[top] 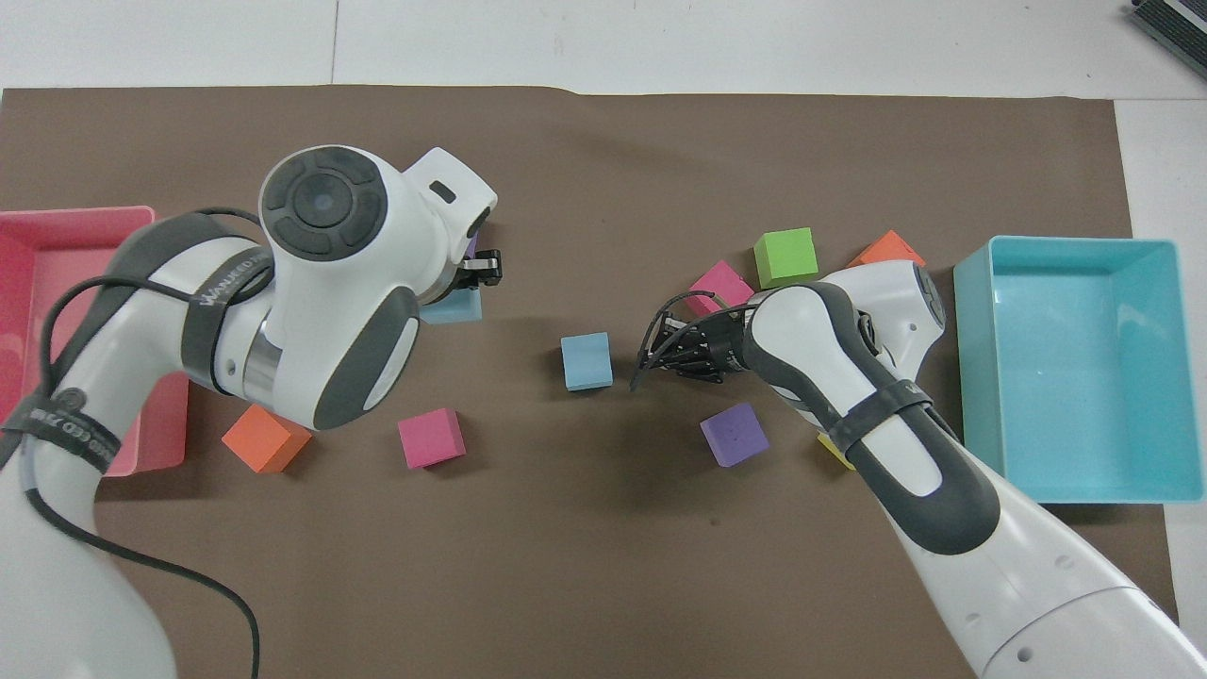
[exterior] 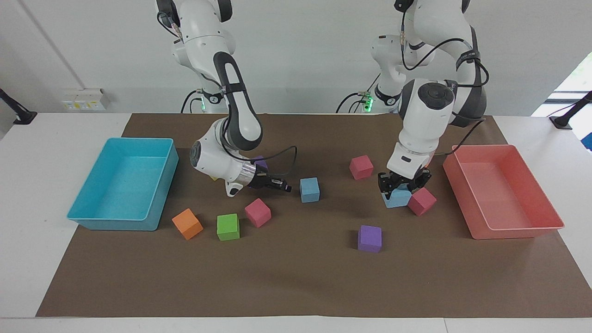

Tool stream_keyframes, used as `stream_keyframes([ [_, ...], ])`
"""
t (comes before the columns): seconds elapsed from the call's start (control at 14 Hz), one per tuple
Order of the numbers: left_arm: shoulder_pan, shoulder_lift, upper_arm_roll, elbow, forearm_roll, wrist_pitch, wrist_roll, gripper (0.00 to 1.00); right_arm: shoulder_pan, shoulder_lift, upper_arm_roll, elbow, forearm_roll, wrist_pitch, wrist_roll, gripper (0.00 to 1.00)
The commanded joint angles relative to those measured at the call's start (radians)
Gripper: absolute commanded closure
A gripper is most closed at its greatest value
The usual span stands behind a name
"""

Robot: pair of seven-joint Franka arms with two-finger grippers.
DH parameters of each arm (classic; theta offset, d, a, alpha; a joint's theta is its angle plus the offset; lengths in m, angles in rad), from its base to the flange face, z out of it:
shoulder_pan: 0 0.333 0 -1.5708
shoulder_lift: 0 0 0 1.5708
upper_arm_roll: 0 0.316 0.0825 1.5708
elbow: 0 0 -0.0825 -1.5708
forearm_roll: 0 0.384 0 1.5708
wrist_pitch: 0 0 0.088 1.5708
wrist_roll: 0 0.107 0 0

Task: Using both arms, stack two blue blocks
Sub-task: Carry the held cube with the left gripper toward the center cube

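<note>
One blue block [exterior: 309, 189] rests on the brown mat near the middle; it also shows in the overhead view [top: 586, 361]. My right gripper [exterior: 283, 187] hangs low just beside it, toward the right arm's end, and does not touch it; the overhead view shows this gripper [top: 645, 355] too. My left gripper [exterior: 401, 183] is shut on the second blue block [exterior: 396, 198] and holds it high above the mat. In the overhead view that block [top: 456, 307] is partly hidden under the left wrist.
A turquoise tray [exterior: 152, 203] stands at the right arm's end and a pink tray [exterior: 508, 231] at the left arm's end. Loose cubes lie about: pink [exterior: 361, 167], purple [exterior: 369, 238], pink [exterior: 257, 212], green [exterior: 228, 226], orange [exterior: 187, 224].
</note>
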Motion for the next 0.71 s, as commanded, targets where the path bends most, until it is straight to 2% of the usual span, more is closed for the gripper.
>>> stream_keyframes([
  [0.0,-0.057,0.052,0.015,0.023,0.012,0.017,-0.103,0.68,-0.003,0.0,0.006,-0.01,0.04,0.022,-0.042,1.0],
  [0.28,-0.117,0.079,0.013,0.032,-0.043,0.046,-0.161,0.69,-0.003,0.0,0.006,-0.01,0.04,0.022,-0.042,1.0],
  [0.5,-0.175,0.168,0.013,0.115,-0.043,0.052,-0.241,0.69,-0.003,0.0,0.006,-0.01,0.04,0.023,-0.042,1.0],
  [0.64,-0.201,0.179,0.013,0.118,-0.044,0.054,-0.252,0.69,-0.003,0.0,0.006,-0.01,0.04,0.023,-0.042,1.0],
])
